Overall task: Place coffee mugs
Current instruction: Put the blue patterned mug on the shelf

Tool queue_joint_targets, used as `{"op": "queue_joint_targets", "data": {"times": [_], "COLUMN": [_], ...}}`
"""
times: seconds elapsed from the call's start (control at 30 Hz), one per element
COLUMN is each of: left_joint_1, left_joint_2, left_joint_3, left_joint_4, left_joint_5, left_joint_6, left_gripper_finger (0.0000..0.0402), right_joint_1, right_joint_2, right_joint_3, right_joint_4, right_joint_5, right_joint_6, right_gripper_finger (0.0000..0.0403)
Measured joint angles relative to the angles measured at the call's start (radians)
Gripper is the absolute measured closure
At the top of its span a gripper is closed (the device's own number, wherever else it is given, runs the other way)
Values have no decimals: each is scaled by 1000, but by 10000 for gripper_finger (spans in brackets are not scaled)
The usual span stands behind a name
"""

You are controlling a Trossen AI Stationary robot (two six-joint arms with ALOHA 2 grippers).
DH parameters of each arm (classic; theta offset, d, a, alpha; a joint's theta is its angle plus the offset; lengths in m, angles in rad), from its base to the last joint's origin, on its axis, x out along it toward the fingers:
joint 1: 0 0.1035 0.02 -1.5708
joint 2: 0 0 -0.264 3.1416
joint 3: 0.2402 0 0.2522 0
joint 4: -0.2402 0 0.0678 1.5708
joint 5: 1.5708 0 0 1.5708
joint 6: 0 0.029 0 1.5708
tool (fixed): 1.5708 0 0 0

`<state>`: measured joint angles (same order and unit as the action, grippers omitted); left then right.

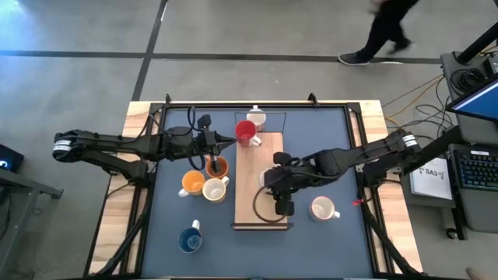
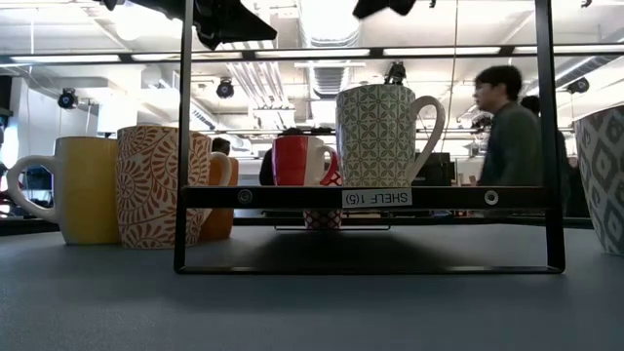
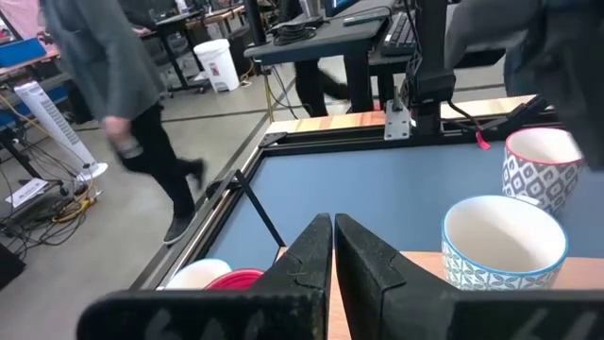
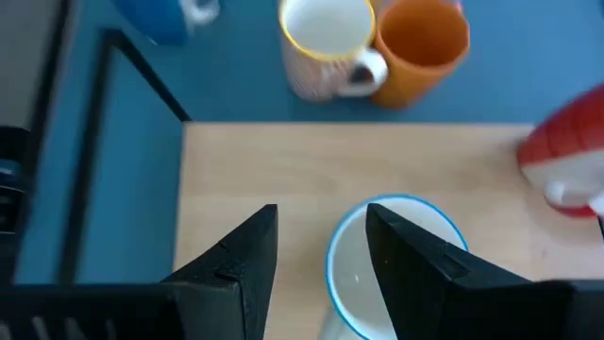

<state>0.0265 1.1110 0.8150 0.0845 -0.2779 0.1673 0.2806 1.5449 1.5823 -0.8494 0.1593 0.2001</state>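
A white mug with a blue rim [image 4: 396, 269], patterned on the outside [image 2: 378, 136], stands upright on the wooden shelf board [image 1: 261, 155]. My right gripper [image 4: 321, 255] is open and hovers above it, one finger over its mouth and one off to the side, clear of the rim. The red mug [image 1: 246, 132] stands at the board's far end. My left gripper [image 1: 231, 140] is shut and hangs in the air just left of it. Two orange mugs [image 1: 216, 166] [image 1: 192, 183] and a cream mug [image 1: 214, 189] cluster left of the board. The blue mug [image 1: 189, 239] sits near the front left.
A white mug [image 1: 255, 118] stands beyond the board's far end, and a patterned white mug [image 1: 323, 208] right of it. The black shelf frame [image 2: 370, 197] shows at the board's near and far ends. A person [image 1: 385, 31] walks beyond the table's far edge. Bare blue mat [image 1: 327, 148] lies far right.
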Motion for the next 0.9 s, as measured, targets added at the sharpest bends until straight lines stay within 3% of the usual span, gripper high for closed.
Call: {"op": "queue_joint_targets", "data": {"times": [0.33,0.57,0.9], "left_joint_1": [0,0,0], "left_joint_2": [0,0,0], "left_joint_3": [0,0,0], "left_joint_4": [-2,-2,1], "left_joint_5": [0,2,8], "left_joint_6": [-10,-30,-68], "left_gripper_finger": [402,402,402], "right_joint_1": [71,116,154], "right_joint_2": [-254,-422,-458], "right_joint_3": [-328,-584,-844], "right_joint_4": [332,514,799], "right_joint_5": [0,0,0], "right_joint_6": [16,124,206], "right_gripper_finger": [269,302,369]}}
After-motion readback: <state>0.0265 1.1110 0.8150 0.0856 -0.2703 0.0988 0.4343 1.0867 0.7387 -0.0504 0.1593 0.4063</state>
